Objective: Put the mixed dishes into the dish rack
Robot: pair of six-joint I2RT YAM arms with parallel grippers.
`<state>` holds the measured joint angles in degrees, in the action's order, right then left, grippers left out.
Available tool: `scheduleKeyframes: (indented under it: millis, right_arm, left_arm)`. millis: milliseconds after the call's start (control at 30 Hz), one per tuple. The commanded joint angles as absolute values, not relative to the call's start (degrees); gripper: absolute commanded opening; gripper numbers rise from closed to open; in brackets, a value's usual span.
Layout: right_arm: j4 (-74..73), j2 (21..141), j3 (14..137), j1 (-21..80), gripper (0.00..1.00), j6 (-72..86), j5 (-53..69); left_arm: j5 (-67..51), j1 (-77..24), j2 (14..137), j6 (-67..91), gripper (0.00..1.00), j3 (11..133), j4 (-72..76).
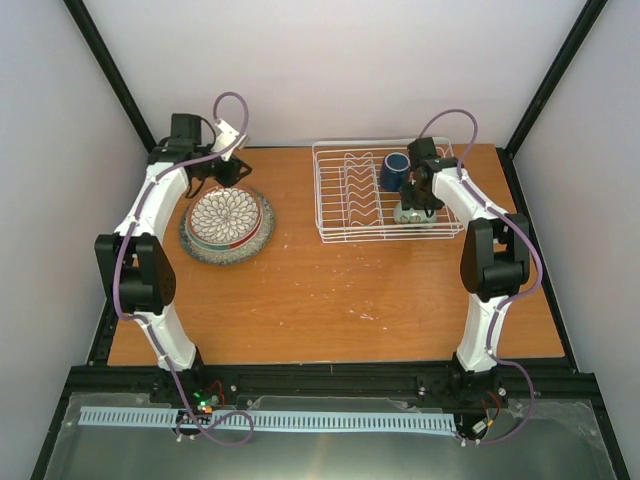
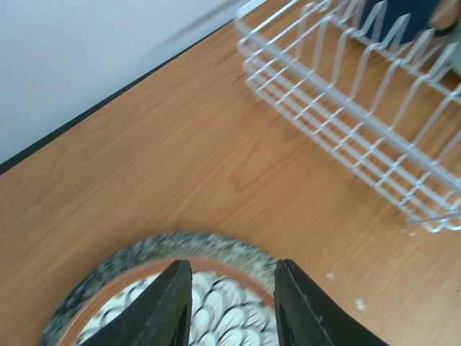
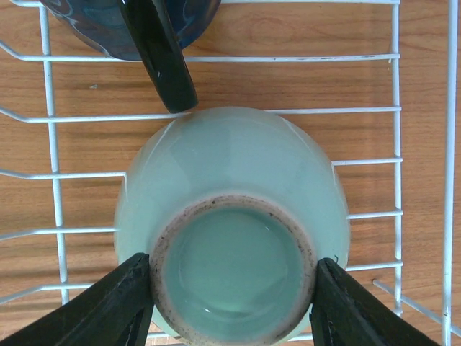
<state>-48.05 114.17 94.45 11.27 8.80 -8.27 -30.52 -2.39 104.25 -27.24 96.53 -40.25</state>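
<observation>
Rack (image 1: 352, 225): far right of the table, long side toward me, dividers upright. All plate slots are bare; only the right end is in use.

Grey plate (image 1: 195, 243): far left, well apart from the rack, flat at the bottom of a stack. Probably left stacked so I can lift from the top down.

Petal plate (image 1: 226, 217): top of that stack, face up, with a red rim showing between it and the grey (I can't make out any other plate there).

Bowl (image 3: 234, 216): upturned in the rack's right end, foot ring up, which lets it drain.

Mug (image 1: 394, 171): in the rack just beyond the bowl, nearly touching it.

Right gripper (image 3: 232, 267): my fingers sit against the foot ring on both sides. I read that as a pinch on the bowl, though it already rests on the wires.

Left gripper (image 2: 229, 306): fingers spread, nothing between them, hanging over the stack's far edge; the petal plate looks next.

Table (image 1: 330, 300): orange wood grain with a few white flecks. Walls (image 1: 350, 70): plain white, with black posts at the corners.
</observation>
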Motion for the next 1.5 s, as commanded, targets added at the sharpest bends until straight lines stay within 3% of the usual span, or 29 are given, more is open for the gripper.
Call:
scheduleKeyframes:
  millis: [0, 233, 433, 567, 1100, 1267, 1400, 1467]
  right_arm:
    - [-46.96, 115.2, 95.43, 11.41, 0.03, 8.06, -8.73]
    - [-48.0, 116.45, 95.03, 11.4, 0.07, 8.02, -8.55]
    - [-48.01, 115.76, 93.71, 11.43, 0.38, 8.69, -10.65]
    - [-48.34, 115.64, 93.74, 11.42, 0.47, 9.08, -11.3]
    - [-48.33, 114.91, 92.18, 11.39, 0.65, 10.54, -13.54]
    - [-47.93, 113.86, 91.4, 11.42, 0.67, 10.89, -14.4]
    - [-46.66, 110.02, 90.65, 11.42, 0.68, 11.16, -15.01]
    - [-46.43, 108.42, 91.1, 11.4, 0.69, 10.93, -14.99]
  left_arm:
    - [-24.32, 1.6, 102.32, -25.09, 0.35, 96.03, -41.13]
    - [-17.55, 3.59, 104.98, -24.66, 0.38, 97.03, -44.76]
    - [-16.41, 3.85, 106.17, -24.33, 0.39, 96.78, -46.24]
    - [-14.87, 4.7, 106.64, -24.01, 0.39, 96.77, -47.83]
    - [-20.96, 5.7, 95.11, -21.67, 0.41, 94.15, -38.93]
    - [-18.54, 5.75, 83.8, -17.37, 0.47, 90.5, -30.23]
    - [-9.05, 5.7, 73.3, -10.35, 0.6, 85.21, -18.75]
    - [-6.4, 5.71, 68.6, -6.95, 0.73, 82.78, -14.27]
